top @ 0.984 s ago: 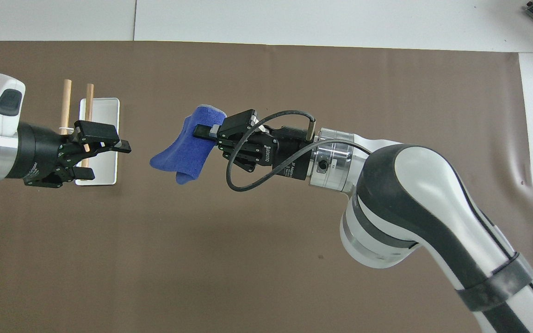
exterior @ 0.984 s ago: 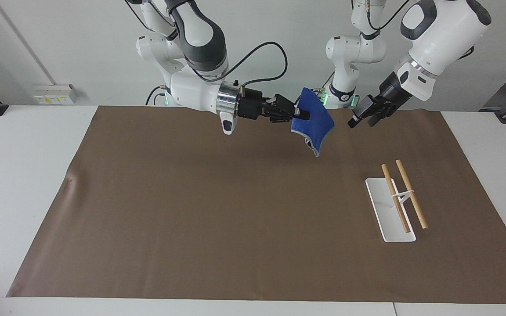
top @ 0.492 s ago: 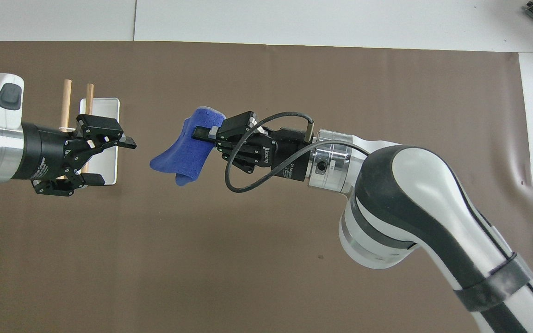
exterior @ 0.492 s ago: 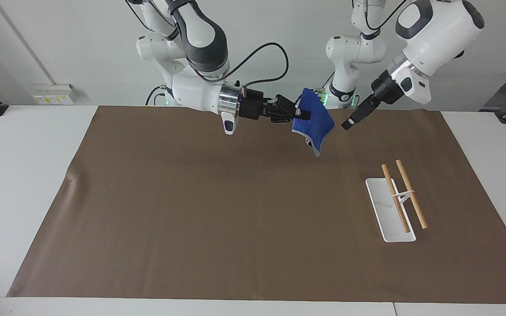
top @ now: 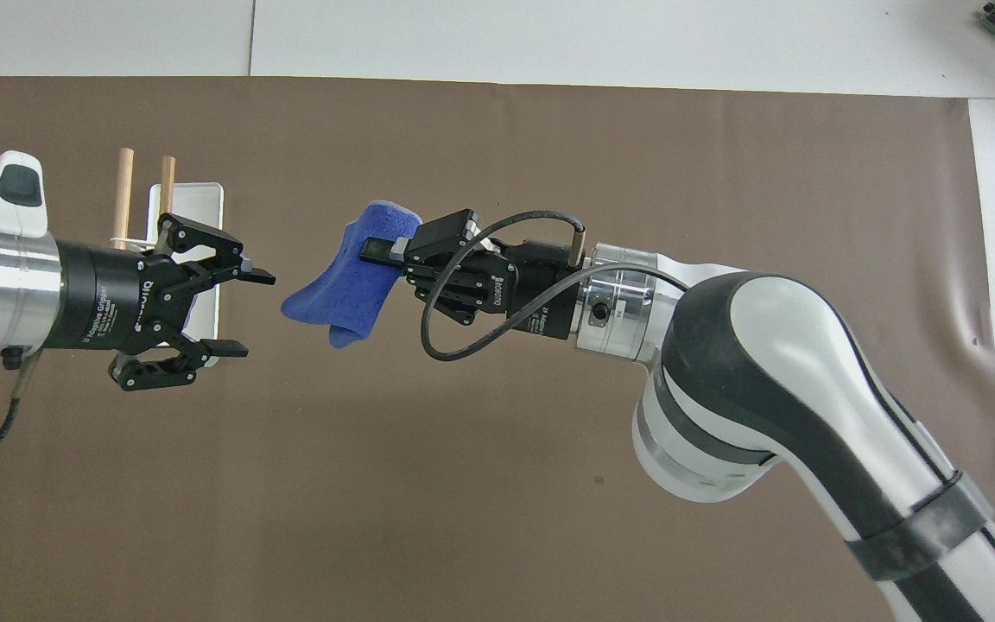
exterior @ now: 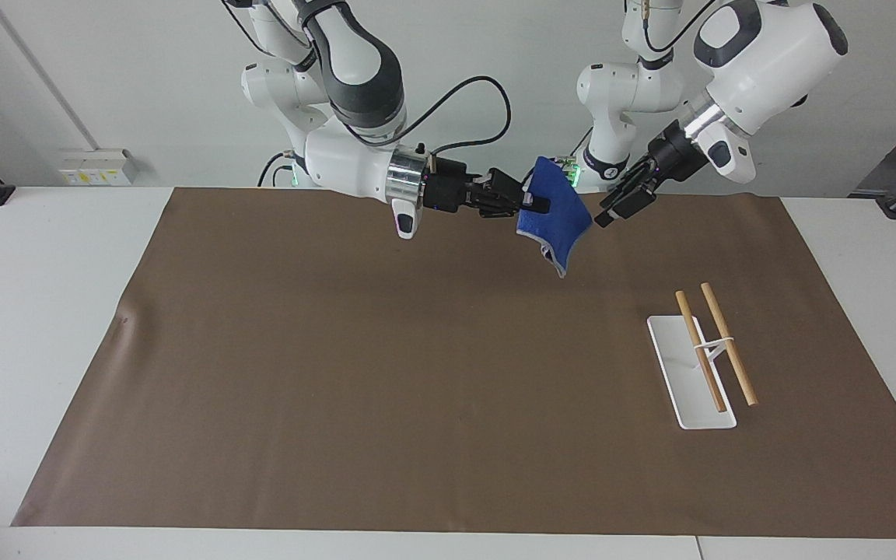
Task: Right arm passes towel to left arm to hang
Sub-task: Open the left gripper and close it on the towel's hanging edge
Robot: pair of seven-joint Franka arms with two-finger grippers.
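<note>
My right gripper (exterior: 532, 204) (top: 377, 250) is shut on one edge of the royal-blue towel (exterior: 557, 222) (top: 352, 283) and holds it in the air over the brown mat, near the robots' end. The towel hangs free below the fingers with a pale stitched edge at its lowest corner. My left gripper (exterior: 610, 211) (top: 247, 313) is open and empty, pointed at the towel's free side with a small gap between them. The white rack with two wooden rods (exterior: 701, 362) (top: 186, 259) stands on the mat toward the left arm's end.
A brown mat (exterior: 386, 373) covers most of the white table (exterior: 28, 311). A black cable (top: 463, 345) loops off the right wrist. The rack is the only thing standing on the mat.
My left gripper has turned at the wrist and moved closer to the towel's free side, fingers partly closing. My right gripper and the towel have held still.
</note>
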